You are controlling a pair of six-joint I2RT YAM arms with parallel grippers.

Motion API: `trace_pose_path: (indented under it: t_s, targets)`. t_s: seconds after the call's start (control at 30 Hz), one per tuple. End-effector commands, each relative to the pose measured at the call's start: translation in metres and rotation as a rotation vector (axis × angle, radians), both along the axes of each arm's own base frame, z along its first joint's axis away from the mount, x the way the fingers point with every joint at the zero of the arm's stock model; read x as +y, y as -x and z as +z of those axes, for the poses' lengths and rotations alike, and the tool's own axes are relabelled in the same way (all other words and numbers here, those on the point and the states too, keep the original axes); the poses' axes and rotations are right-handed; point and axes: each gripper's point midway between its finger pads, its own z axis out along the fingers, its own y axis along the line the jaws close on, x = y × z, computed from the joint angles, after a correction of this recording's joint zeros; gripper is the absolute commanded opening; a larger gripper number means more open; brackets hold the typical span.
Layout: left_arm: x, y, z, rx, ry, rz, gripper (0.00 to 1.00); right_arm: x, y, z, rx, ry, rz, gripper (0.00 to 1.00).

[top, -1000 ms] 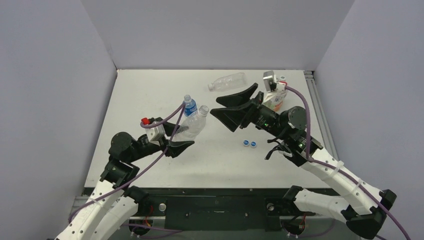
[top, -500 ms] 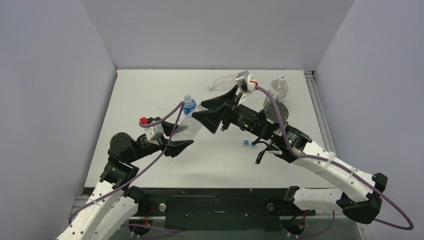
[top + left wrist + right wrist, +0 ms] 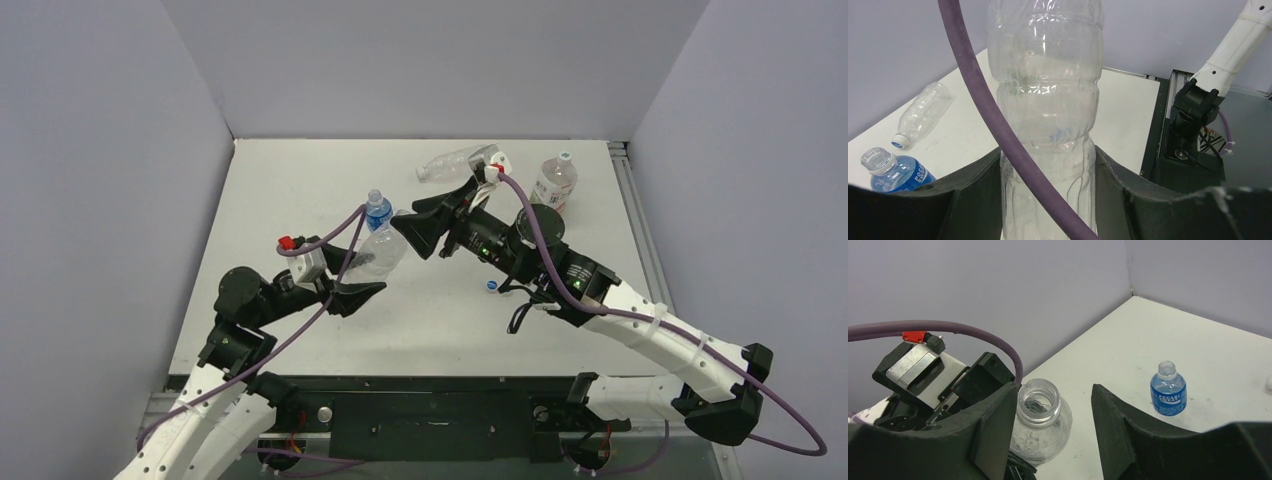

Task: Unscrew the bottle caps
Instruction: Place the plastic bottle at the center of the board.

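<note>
My left gripper [image 3: 360,276] is shut on the lower body of a plain clear bottle [image 3: 382,248] and holds it tilted above the table; the wrist view shows it squeezed between both fingers [image 3: 1048,192]. Its mouth [image 3: 1041,396] is open, with no cap on it. My right gripper [image 3: 405,216] is open, its jaws on either side of that mouth [image 3: 1052,402], the left finger close to the neck. A blue-labelled bottle [image 3: 378,210] stands just behind. A blue cap [image 3: 492,285] lies under my right arm. The orange-labelled bottle [image 3: 554,185] carries a white cap [image 3: 565,157].
A second plain bottle [image 3: 452,163] lies on its side at the back of the table, with blue at its neck [image 3: 898,143]. Grey walls close in the table on three sides. The right arm's base [image 3: 1193,120] stands beyond the table's near edge.
My right arm has swung left from beside the orange-labelled bottle to the held bottle's mouth, jaws now closing. It now hides one of two blue caps. My left arm has stayed still.
</note>
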Motion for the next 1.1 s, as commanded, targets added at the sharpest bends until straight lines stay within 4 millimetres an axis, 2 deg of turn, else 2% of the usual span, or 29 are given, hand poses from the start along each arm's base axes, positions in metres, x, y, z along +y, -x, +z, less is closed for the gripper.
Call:
trace_pose_path:
  t_s: [0.0, 0.1, 0.3, 0.37, 0.4, 0.47, 0.5, 0.53, 0.6, 0.63, 0.7, 0.83, 1.07]
  targets:
    - [0.003, -0.001, 0.025, -0.079, 0.036, 0.029, 0.0, 0.011, 0.003, -0.001, 0.009, -0.008, 0.022, 0.48]
    - [0.003, -0.003, 0.021, -0.075, 0.027, 0.03, 0.0, 0.018, 0.007, 0.007, 0.006, -0.046, 0.057, 0.41]
    - [0.002, -0.005, 0.021, -0.075, 0.02, 0.032, 0.0, 0.027, 0.007, 0.002, 0.024, -0.043, 0.078, 0.23]
    - [0.002, -0.006, 0.022, -0.075, 0.019, 0.035, 0.0, 0.029, 0.007, -0.001, 0.03, -0.036, 0.079, 0.06]
    - [0.002, -0.007, 0.022, -0.072, 0.018, 0.037, 0.0, 0.028, 0.005, -0.002, 0.033, -0.035, 0.068, 0.02]
    - [0.003, -0.01, 0.022, -0.06, 0.016, 0.048, 0.14, 0.024, -0.001, -0.006, 0.036, -0.02, 0.039, 0.0]
    - [0.003, -0.011, 0.022, -0.055, 0.016, 0.056, 0.24, 0.02, -0.006, -0.01, 0.033, -0.005, 0.02, 0.0]
    - [0.003, -0.013, 0.021, -0.042, 0.01, 0.062, 0.28, 0.016, -0.01, -0.017, 0.045, 0.022, 0.0, 0.0]
    - [0.005, -0.017, 0.019, -0.018, 0.006, 0.09, 0.5, 0.007, -0.021, -0.026, 0.038, 0.075, -0.041, 0.0]
    - [0.006, -0.019, 0.016, -0.001, 0.0, 0.098, 0.76, 0.001, -0.029, -0.028, 0.039, 0.087, -0.066, 0.0]
    - [0.008, -0.023, 0.012, 0.024, -0.006, 0.124, 1.0, -0.011, -0.041, -0.036, 0.042, 0.12, -0.11, 0.0]
    - [0.013, -0.028, 0.009, 0.043, -0.014, 0.167, 0.97, -0.026, -0.062, -0.054, 0.053, 0.191, -0.165, 0.0]
    - [0.028, -0.036, -0.007, 0.129, -0.075, 0.275, 0.97, -0.02, -0.088, -0.097, 0.055, 0.361, -0.221, 0.0]
